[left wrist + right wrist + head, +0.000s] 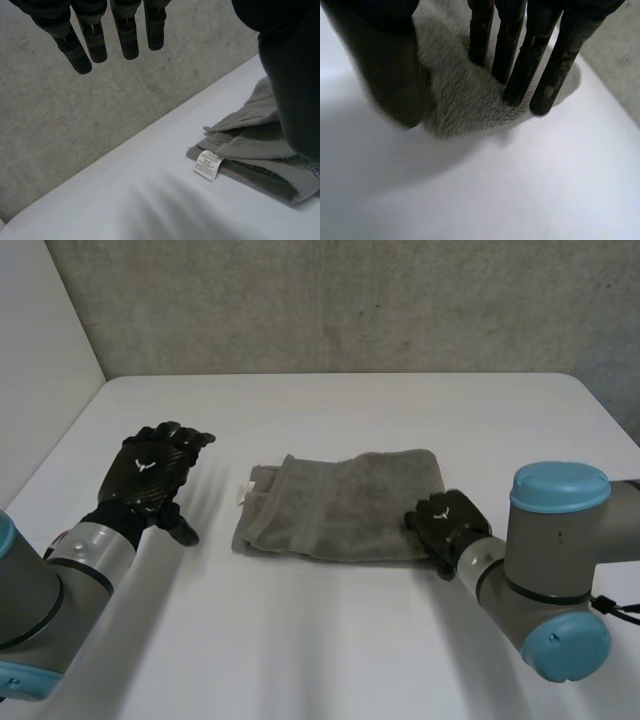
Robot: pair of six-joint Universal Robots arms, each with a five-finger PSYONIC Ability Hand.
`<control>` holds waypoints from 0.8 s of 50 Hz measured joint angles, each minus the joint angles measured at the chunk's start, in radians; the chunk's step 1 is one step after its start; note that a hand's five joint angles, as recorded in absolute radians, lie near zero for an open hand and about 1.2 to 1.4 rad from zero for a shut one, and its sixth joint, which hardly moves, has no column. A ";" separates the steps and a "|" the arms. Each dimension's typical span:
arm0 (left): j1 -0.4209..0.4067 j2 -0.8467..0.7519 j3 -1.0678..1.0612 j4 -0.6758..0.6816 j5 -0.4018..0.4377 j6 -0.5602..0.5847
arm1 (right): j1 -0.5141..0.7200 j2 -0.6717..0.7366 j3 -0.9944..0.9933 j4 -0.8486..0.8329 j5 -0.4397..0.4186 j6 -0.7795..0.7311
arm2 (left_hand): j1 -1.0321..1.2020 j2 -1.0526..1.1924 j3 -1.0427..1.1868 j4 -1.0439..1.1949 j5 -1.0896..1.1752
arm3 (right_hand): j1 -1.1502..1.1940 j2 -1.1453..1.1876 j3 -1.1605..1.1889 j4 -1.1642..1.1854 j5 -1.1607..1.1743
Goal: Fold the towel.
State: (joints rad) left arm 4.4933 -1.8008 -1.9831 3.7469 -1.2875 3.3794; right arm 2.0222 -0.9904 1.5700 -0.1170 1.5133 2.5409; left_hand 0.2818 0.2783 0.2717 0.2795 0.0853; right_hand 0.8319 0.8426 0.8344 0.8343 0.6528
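- Head view, left side: the left hand [150, 472] floats over the white table [330, 640], beside the towel and not touching it. Its fingers [85, 45] are straight and spread, holding nothing.
- In the middle lies the grey towel [350, 502], flat on the table. It looks folded over once already. A small white label [243, 491] sticks out at its left edge.
- The towel looks soft, light and floppy. It would sag and bunch up if pulled by the middle, so I think a corner or an edge is the best place to pinch.
- On the right, the right hand [447, 523] sits at the towel's near right corner. Its straight fingers [520, 70] rest on the fluffy cloth, with the thumb [390, 70] beside them, not yet pinching.
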 measured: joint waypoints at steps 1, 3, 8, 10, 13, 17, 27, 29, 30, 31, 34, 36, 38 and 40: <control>-0.002 0.000 0.000 0.001 0.000 0.000 | -0.010 0.012 0.001 -0.005 -0.007 -0.002 | 0.000 0.000 0.000 0.000 0.000 | 0.137 0.127 0.137 0.138 0.153; -0.004 0.000 -0.001 0.002 -0.001 0.000 | -0.021 0.026 -0.005 -0.012 -0.011 -0.004 | 0.000 0.000 0.000 0.000 0.000 | 0.240 0.281 0.380 0.384 0.392; -0.004 0.001 -0.005 0.003 -0.002 -0.001 | -0.035 0.022 -0.037 -0.033 0.019 -0.023 | 0.000 0.000 0.000 0.000 0.000 | 0.237 0.361 0.499 0.501 0.502; -0.002 0.002 -0.006 0.004 -0.002 -0.001 | -0.033 0.007 -0.052 -0.038 0.034 -0.042 | 0.000 0.000 0.000 0.000 0.000 | 0.237 0.367 0.499 0.501 0.502; 0.001 0.003 -0.006 0.004 -0.003 -0.002 | -0.029 -0.012 -0.071 -0.040 0.052 -0.076 | 0.000 0.000 0.000 0.000 0.000 | 0.237 0.367 0.499 0.501 0.502; 0.004 0.005 -0.002 0.004 -0.004 -0.002 | -0.016 -0.029 -0.115 -0.041 0.064 -0.160 | 0.000 0.000 0.000 0.000 0.000 | 0.237 0.367 0.499 0.501 0.502; 0.000 0.018 0.035 0.004 -0.007 -0.003 | 0.204 0.057 -0.332 -0.067 0.014 -0.414 | -0.003 0.000 -0.001 0.000 0.000 | 0.237 0.374 0.500 0.501 0.505; -0.002 0.023 0.050 0.004 -0.008 -0.004 | 0.262 0.095 -0.373 -0.072 -0.015 -0.453 | -0.003 0.000 -0.001 0.000 0.000 | 0.237 0.388 0.505 0.501 0.506; -0.002 0.024 0.055 0.004 -0.009 -0.005 | 0.280 0.109 -0.385 -0.073 -0.026 -0.464 | -0.003 0.000 -0.001 0.000 0.000 | 0.237 0.388 0.506 0.501 0.506; -0.004 0.027 0.065 0.004 -0.009 -0.006 | 0.312 0.136 -0.406 -0.074 -0.045 -0.480 | -0.003 0.000 -0.001 0.000 0.000 | 0.237 0.388 0.506 0.501 0.506; -0.009 0.030 0.091 0.003 -0.010 -0.019 | 0.371 0.195 -0.443 -0.072 -0.084 -0.500 | -0.003 0.000 -0.001 0.000 0.000 | 0.237 0.388 0.504 0.500 0.504; -0.014 0.030 0.110 0.003 -0.011 -0.036 | 0.396 0.224 -0.456 -0.069 -0.101 -0.502 | -0.003 0.000 -0.001 0.000 0.000 | 0.159 0.231 0.311 0.302 0.303; -0.019 0.028 0.138 0.002 -0.012 -0.068 | 0.412 0.245 -0.462 -0.067 -0.115 -0.498 | -0.003 0.000 -0.001 0.000 0.000 | -0.146 -0.123 -0.040 -0.048 -0.058; -0.023 0.025 0.158 0.000 -0.013 -0.096 | 0.417 0.246 -0.458 -0.066 -0.119 -0.486 | -0.003 0.000 -0.001 0.000 0.000 | -0.427 -0.420 -0.356 -0.362 -0.385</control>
State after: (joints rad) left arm 4.4706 -1.7761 -1.8253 3.7464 -1.3000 3.2836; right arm 2.4387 -0.7441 1.1118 -0.1830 1.3941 2.0554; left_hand 0.2787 0.2783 0.2707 0.2795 0.0853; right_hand 0.4051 0.4227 0.4789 0.4720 0.2679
